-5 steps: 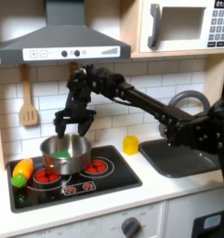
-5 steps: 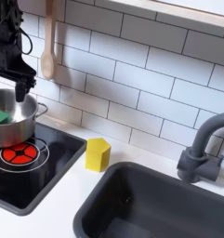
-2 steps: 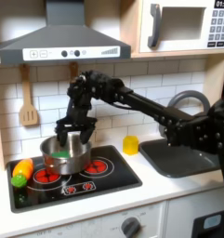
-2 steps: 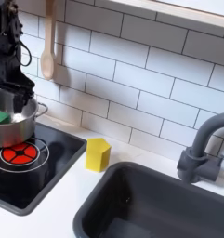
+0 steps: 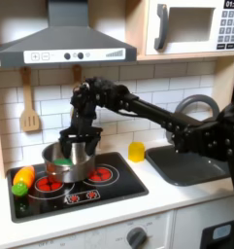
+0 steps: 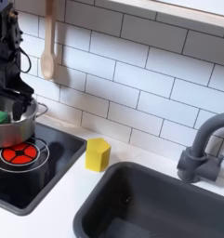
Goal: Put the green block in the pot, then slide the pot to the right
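Green block (image 5: 63, 161) lies inside pot (image 5: 68, 163) between burners of toy stove (image 5: 80, 190). Gripper (image 5: 75, 142) lowered over pot rim, fingers spread, holding nothing. Yellow cylinder (image 6: 98, 154) stands apart beside sink (image 6: 160, 206).

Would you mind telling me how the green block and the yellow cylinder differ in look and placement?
The green block is green and lies inside the pot on the stove; the yellow cylinder is yellow and stands upright on the counter beside the stove. Both are small, plain-coloured toy pieces, far smaller than the pot.
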Robot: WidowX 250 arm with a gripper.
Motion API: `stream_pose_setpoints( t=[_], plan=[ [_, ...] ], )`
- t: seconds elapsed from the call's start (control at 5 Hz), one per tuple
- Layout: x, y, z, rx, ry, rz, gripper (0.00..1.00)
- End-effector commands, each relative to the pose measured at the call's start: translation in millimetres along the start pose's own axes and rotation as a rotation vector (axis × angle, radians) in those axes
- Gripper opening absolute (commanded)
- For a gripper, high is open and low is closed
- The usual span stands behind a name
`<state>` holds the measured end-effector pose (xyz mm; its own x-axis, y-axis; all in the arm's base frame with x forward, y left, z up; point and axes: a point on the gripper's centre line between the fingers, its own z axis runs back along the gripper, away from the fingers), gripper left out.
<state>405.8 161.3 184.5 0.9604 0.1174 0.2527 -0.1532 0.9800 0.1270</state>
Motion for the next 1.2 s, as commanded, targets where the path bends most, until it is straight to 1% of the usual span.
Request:
stream_pose_setpoints(
  t=[0.0,0.4,0.6,1.0],
  plan=[
    [-7,-5.9,-5.7,-0.014,0.026,-0.006,1.0],
    [-22,-17.3,-14.6,-0.038,0.069,-0.018,1.0],
    [-24,-29.4,-5.0,-0.046,0.054,-0.044,1.0],
    [-38,-45.6,0.2,-0.061,0.057,-0.076,1.0]
  ],
)
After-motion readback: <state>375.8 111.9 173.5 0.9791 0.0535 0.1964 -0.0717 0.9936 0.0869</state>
